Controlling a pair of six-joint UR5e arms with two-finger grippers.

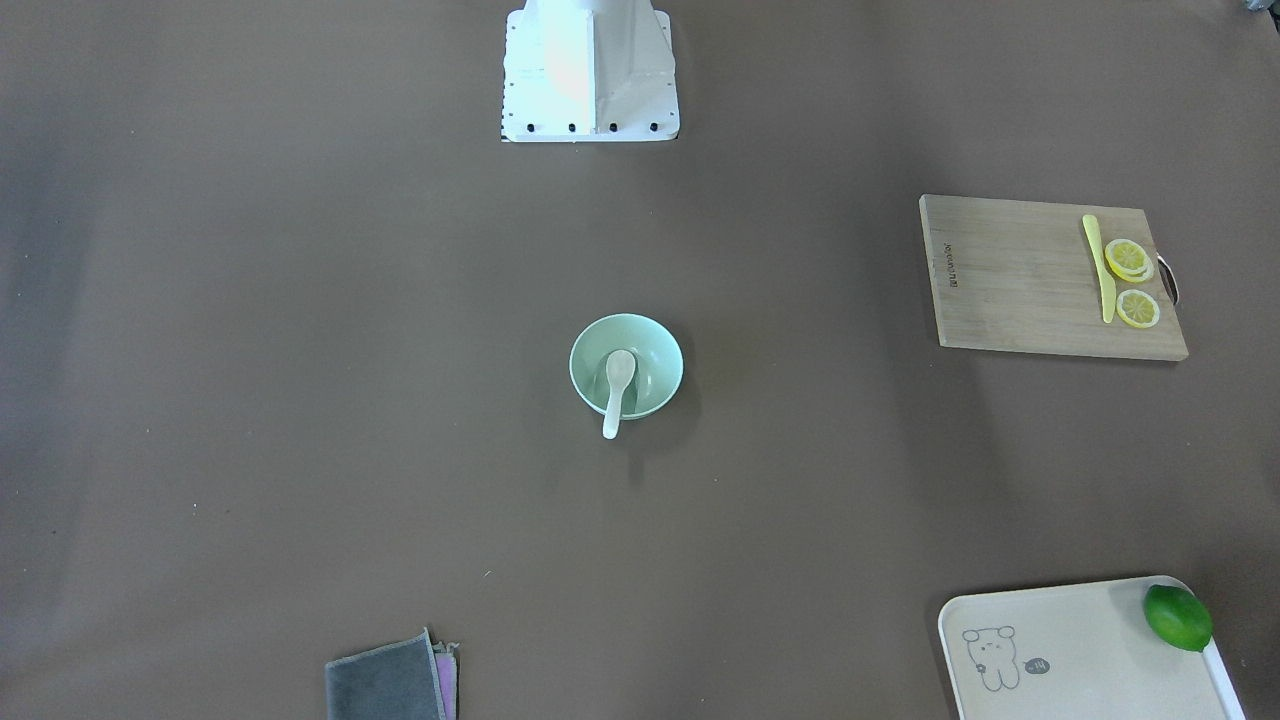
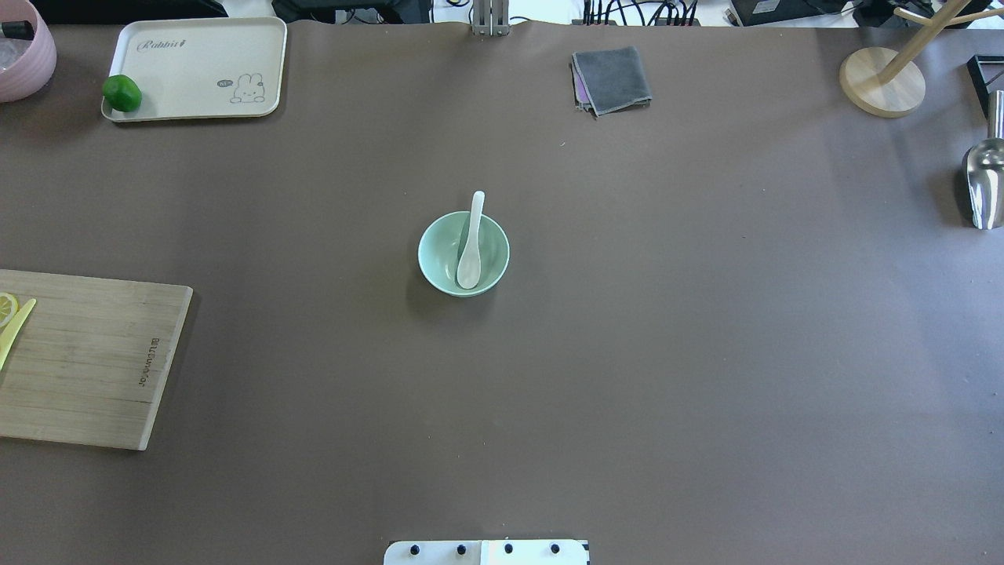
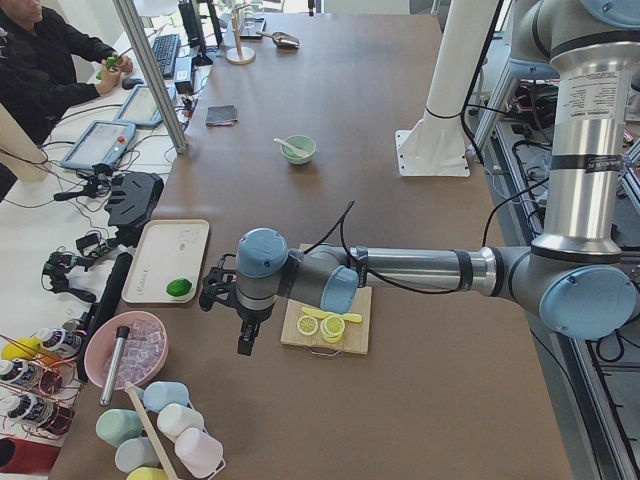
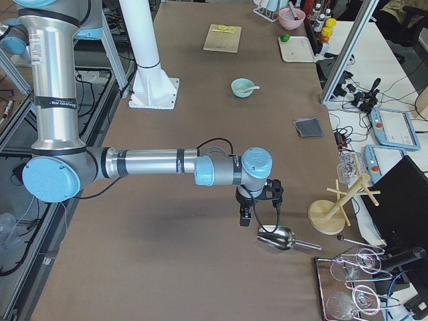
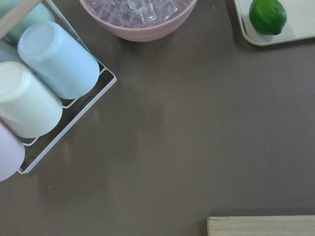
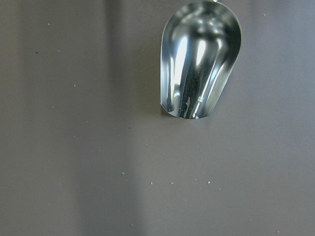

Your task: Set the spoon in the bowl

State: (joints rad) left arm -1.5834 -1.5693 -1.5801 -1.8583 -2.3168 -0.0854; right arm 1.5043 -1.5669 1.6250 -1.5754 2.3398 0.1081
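Note:
The pale mint-green bowl (image 1: pixel 655 362) (image 2: pixel 437 253) stands at the middle of the table. The white spoon (image 1: pixel 617 385) (image 2: pixel 471 249) lies in it, scoop down inside and handle resting over the rim on the operators' side. Both also show far off in the side views: bowl (image 3: pixel 300 152) (image 4: pixel 239 88). My left gripper (image 3: pixel 245 338) hangs over the table's left end, far from the bowl. My right gripper (image 4: pixel 245 217) hangs over the right end near a metal scoop. Both are open. Neither holds anything that I can see.
A wooden cutting board (image 2: pixel 94 361) holds a yellow knife (image 1: pixel 1100 268) and lemon slices. A cream tray (image 2: pixel 196 67) holds a lime (image 2: pixel 121 92). There is also a grey cloth (image 2: pixel 612 78), a metal scoop (image 6: pixel 199 59), a wooden stand (image 2: pixel 882 78), a pink ice bowl (image 5: pixel 138 17) and a cup rack (image 5: pixel 44 88).

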